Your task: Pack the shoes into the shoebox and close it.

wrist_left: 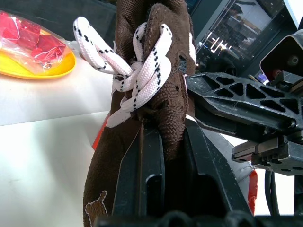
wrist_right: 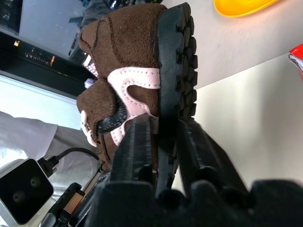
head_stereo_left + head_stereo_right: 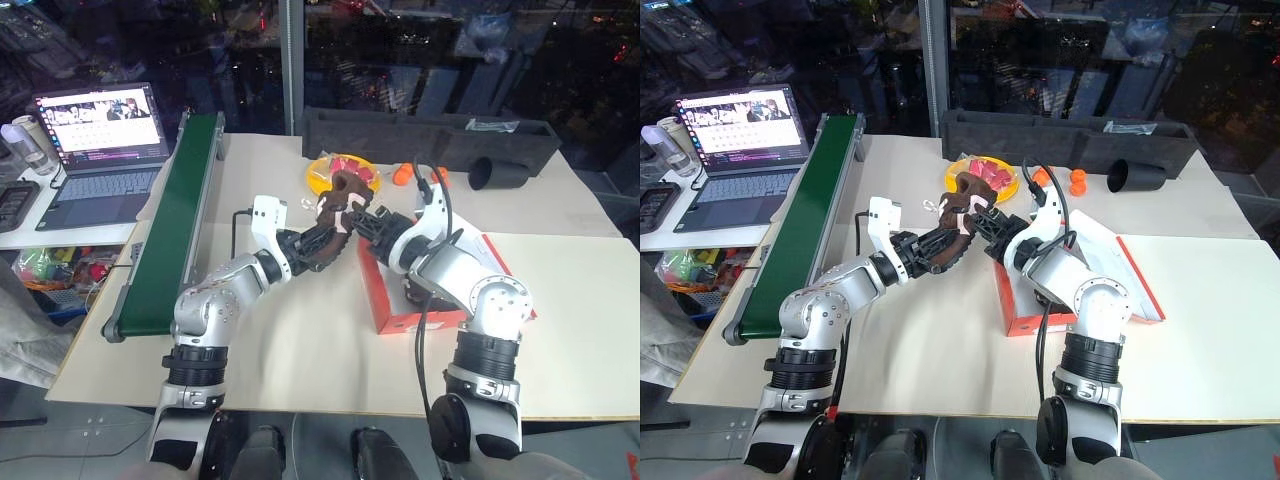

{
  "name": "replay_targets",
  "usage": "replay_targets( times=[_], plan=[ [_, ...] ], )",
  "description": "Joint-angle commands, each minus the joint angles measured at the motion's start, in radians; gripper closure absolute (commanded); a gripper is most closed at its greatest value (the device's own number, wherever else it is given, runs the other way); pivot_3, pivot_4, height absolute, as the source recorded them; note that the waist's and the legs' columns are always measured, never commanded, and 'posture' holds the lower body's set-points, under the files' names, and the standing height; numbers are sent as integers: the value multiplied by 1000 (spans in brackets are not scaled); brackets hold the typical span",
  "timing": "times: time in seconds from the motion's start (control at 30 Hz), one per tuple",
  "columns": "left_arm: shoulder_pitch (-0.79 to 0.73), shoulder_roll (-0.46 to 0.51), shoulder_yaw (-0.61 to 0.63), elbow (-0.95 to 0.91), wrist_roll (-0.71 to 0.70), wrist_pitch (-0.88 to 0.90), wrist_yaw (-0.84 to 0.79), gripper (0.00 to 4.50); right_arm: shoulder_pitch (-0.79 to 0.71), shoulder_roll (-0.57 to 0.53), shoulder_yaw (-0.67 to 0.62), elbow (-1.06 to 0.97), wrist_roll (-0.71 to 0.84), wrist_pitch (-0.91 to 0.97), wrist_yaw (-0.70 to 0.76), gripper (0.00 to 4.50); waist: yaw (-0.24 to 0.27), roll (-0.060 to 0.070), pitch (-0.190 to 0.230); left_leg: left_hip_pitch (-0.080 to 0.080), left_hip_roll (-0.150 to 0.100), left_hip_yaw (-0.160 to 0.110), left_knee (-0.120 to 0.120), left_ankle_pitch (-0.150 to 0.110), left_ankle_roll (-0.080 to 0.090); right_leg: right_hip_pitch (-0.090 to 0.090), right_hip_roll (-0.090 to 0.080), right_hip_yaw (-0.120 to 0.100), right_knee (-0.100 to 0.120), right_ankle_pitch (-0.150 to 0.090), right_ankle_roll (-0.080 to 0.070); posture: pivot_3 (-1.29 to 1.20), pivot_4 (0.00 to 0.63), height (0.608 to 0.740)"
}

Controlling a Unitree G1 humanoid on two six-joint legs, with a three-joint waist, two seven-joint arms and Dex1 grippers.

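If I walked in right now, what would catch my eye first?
A brown suede shoe with white speckled laces, held up over the middle of the table with both sets of jaws clamped on it: the left gripper at the laced upper, the right gripper at the black treaded sole. Just beneath the right arm sits the red-orange shoebox.

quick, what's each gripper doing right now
Left gripper: shut on the brown shoe, at the laces.
Right gripper: shut on the same shoe, fingers either side of its sole edge.
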Motion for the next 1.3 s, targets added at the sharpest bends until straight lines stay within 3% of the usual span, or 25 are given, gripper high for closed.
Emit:
replay_targets(
  times=[0.03, 0.47, 0.53, 0.57, 0.67, 0.73, 0.83, 1.07, 1.3],
  plan=[
    [-32, -21, -65, -49, -19, -14, -64, 4439, -40, 5, -19, -33, 34, -70, 9, 4336, 0, 0, 0, 0, 0, 0, 0, 0, 0, 0, 0, 0, 0, 0, 0, 0, 150, 699],
    [-35, -20, -86, -42, -4, -45, -83, 4439, -40, -8, -12, -65, 54, -127, -11, 4375, 0, 0, 0, 0, 0, 0, 0, 0, 0, 0, 0, 0, 0, 0, 0, 0, 150, 699],
    [-31, -25, -79, -46, -13, -54, -91, 3485, -37, -19, -5, -68, 44, -129, -15, 4375, 1, 0, 0, 0, 0, 0, 0, 0, 0, 0, 0, 0, 0, 0, 0, 0, 150, 699],
    [-29, -19, -88, -52, -3, -59, -97, 3327, -36, -20, -5, -69, 42, -135, -18, 4375, 2, 0, 0, 0, 0, 0, 0, 0, 0, 0, 0, 0, 0, 0, 0, 0, 150, 699],
    [-23, 2, -118, -58, 34, -75, -111, 2167, -34, -29, -11, -73, 20, -167, -25, 4375, 2, 0, 0, 0, 0, 0, 0, 0, 0, 0, 0, 0, 0, 0, 0, 0, 150, 699],
    [-17, 9, -122, -54, 42, -82, -113, 2167, -41, -55, -23, -76, -32, -205, -40, 4375, 1, 0, 0, 0, 0, 0, 0, 0, 0, 0, 0, 0, 0, 0, 0, 0, 150, 699],
    [3, 43, -137, -45, 71, -101, -131, 2167, -83, -210, -11, -74, -113, -158, -36, 4375, 8, 1, 1, 0, -1, 0, 0, 0, 0, 0, 0, 0, 0, 0, 0, 0, 150, 699],
    [50, 82, -186, -73, 87, -121, -190, 2167, -147, -490, 50, 13, -40, 200, 51, 4375, 2, 3, 2, 1, 0, 0, -3, 0, 0, 0, 0, 0, -1, -1, -2, 0, 150, 699],
    [65, 75, -198, -89, 89, -126, -189, 2167, -93, -605, 150, 72, -136, 362, 191, 4375, 4, 3, 2, 1, 0, 1, -3, 0, 1, 1, 0, 0, -1, -1, -2, 0, 150, 699]
  ],
)
